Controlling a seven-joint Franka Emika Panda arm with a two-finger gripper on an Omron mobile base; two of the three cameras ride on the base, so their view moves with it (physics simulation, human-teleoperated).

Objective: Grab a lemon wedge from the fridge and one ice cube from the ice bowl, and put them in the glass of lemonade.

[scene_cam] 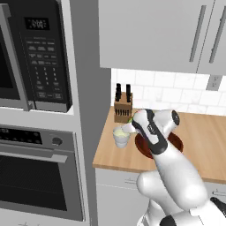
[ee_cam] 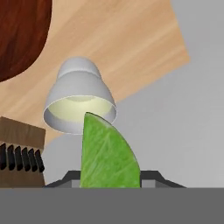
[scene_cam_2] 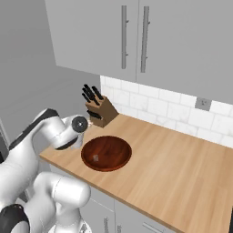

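Note:
My gripper (ee_cam: 109, 181) is shut on the lemon wedge (ee_cam: 107, 153), a yellow-green slice that stands up between the fingers. Just beyond the wedge, the glass of lemonade (ee_cam: 80, 103) stands on the counter with its pale contents showing. In the left base view my gripper (scene_cam: 129, 126) hovers right above the glass of lemonade (scene_cam: 121, 136), at its right rim. The ice bowl (scene_cam_2: 106, 152) sits to the right of the glass, with an ice cube (scene_cam_2: 95, 158) lying in it. The fridge is out of view.
A wooden knife block (scene_cam: 123, 108) stands just behind the glass against the tiled wall. Left of the counter's end rises a tall unit with a microwave (scene_cam: 35, 57) over an oven (scene_cam: 37, 176). Bare wooden counter (scene_cam_2: 182, 164) stretches to the right of the bowl.

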